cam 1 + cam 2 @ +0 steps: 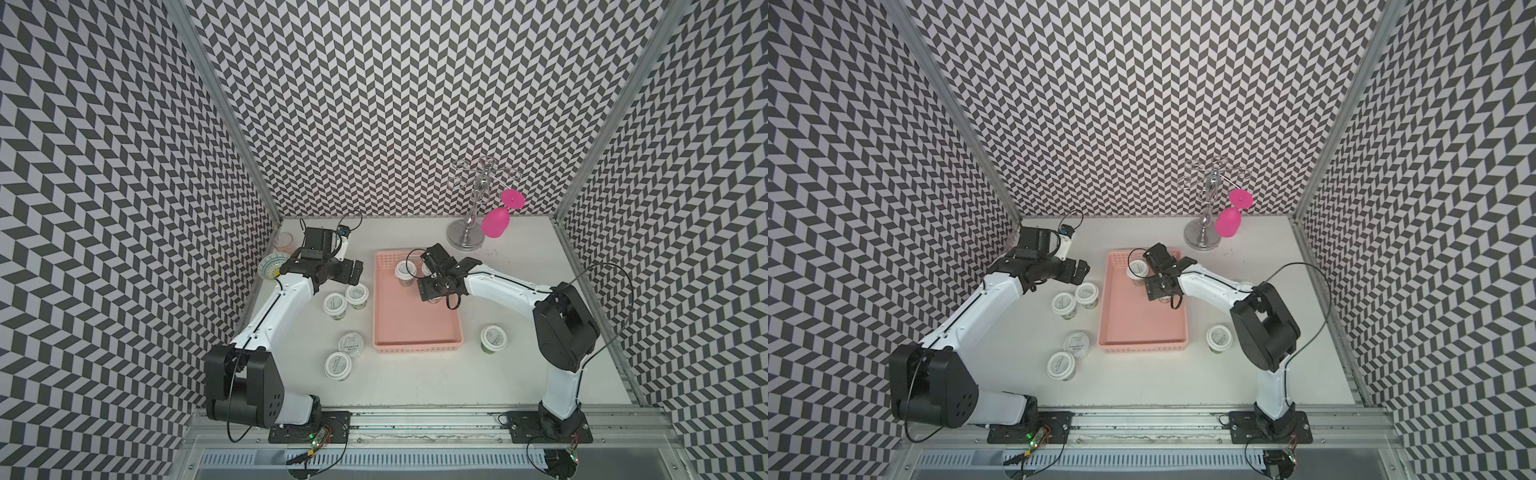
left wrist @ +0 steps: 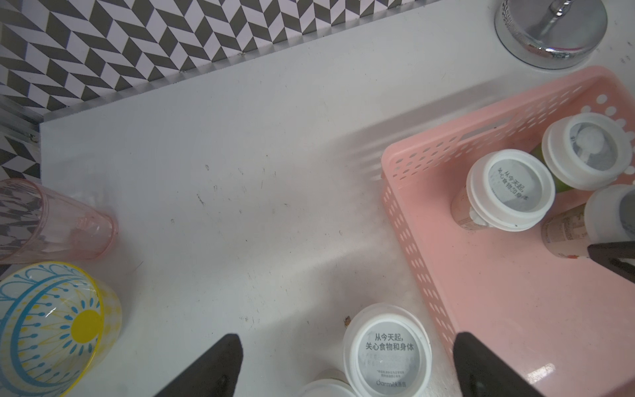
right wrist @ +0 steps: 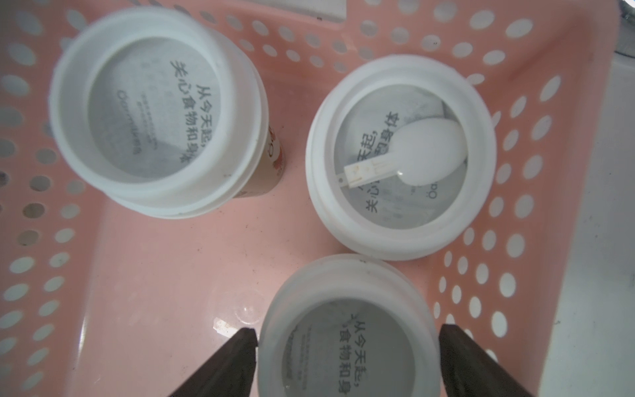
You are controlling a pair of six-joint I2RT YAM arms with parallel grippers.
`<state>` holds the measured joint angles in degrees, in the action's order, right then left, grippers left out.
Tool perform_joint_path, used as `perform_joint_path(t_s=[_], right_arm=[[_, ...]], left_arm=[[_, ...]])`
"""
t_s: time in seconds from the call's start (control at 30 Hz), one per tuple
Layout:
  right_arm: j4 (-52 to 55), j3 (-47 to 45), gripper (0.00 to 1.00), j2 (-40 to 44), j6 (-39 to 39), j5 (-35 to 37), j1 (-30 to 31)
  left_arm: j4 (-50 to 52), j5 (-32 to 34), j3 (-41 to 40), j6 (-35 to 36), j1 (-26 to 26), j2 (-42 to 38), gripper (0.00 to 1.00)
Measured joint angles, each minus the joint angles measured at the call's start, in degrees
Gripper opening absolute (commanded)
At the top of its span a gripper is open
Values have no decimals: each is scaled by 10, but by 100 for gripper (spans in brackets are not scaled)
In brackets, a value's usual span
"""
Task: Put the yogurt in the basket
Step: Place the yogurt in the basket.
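Observation:
The pale-pink basket (image 1: 417, 347) (image 1: 1142, 347) lies mid-table. Three yogurt cups stand at its far end; in the right wrist view they are one with a pale body (image 3: 154, 110), one with a white spoon under its lid (image 3: 400, 158), and one (image 3: 350, 347) between my right gripper's (image 3: 343, 335) fingers. That gripper (image 1: 434, 293) is open, with a thin gap at one finger. Several more yogurt cups stand on the table: two (image 1: 335, 303) (image 1: 356, 294) left of the basket, two (image 1: 351, 343) (image 1: 338, 364) nearer the front, one (image 1: 493, 336) to the right. My left gripper (image 1: 355, 270) (image 2: 347, 343) hangs open above a cup (image 2: 388, 354).
A clear pinkish glass (image 1: 284, 243) (image 2: 58, 223) and a patterned bowl (image 1: 272, 266) (image 2: 51, 326) sit at the far left, by the wall. A chrome stand (image 1: 465, 237) (image 2: 549, 31) with a bright pink wine glass (image 1: 496, 222) hanging on it is behind the basket.

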<state>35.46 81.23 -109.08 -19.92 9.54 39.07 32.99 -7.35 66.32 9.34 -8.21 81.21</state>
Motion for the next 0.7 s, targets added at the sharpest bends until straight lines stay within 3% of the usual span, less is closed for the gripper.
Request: perform_joint_path(t_s=[0.7], right_arm=[[28, 0, 95, 76, 7, 31, 0]], left_arm=[[1, -31, -7, 2, 0, 0, 100]])
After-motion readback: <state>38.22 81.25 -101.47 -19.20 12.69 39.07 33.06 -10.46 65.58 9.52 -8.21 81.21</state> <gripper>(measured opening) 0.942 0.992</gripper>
